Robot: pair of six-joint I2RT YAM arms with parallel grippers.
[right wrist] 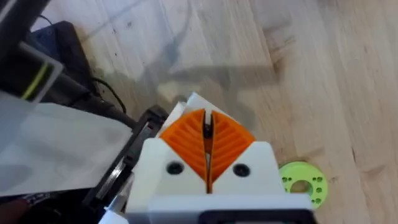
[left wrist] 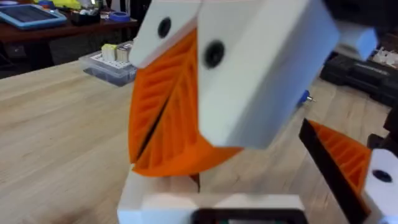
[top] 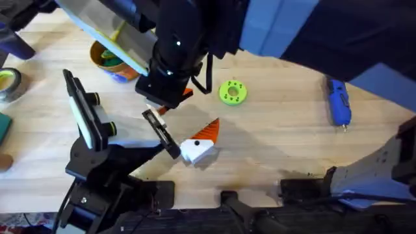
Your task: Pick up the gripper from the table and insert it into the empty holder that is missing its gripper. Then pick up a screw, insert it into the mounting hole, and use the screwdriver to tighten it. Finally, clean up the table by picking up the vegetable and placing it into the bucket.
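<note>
The white wedge with an orange tip is my left gripper's own finger, by the holder's black slotted plate (top: 162,133). The left wrist view has that wedge (left wrist: 348,155) at the right edge. My right gripper (top: 161,107) hangs above the plate's far end, pointing down, shut on a small dark screw between its orange pads (right wrist: 207,115). It looms close and tilted in the left wrist view (left wrist: 155,165). My left gripper's white body (left wrist: 211,208) lies low by the holder. The blue screwdriver (top: 338,103) lies far right. The orange bucket (top: 114,64) is partly hidden. The screw is in my right gripper, and something green like the vegetable shows in the bucket.
A lime-green ring disc (top: 233,92) lies right of my right gripper. The white paddle with yellow-green knobs (top: 84,114) stands left of the holder. A yellow-green tape roll (top: 8,83) sits at the left edge. A clear plastic parts box (left wrist: 112,62) stands farther back.
</note>
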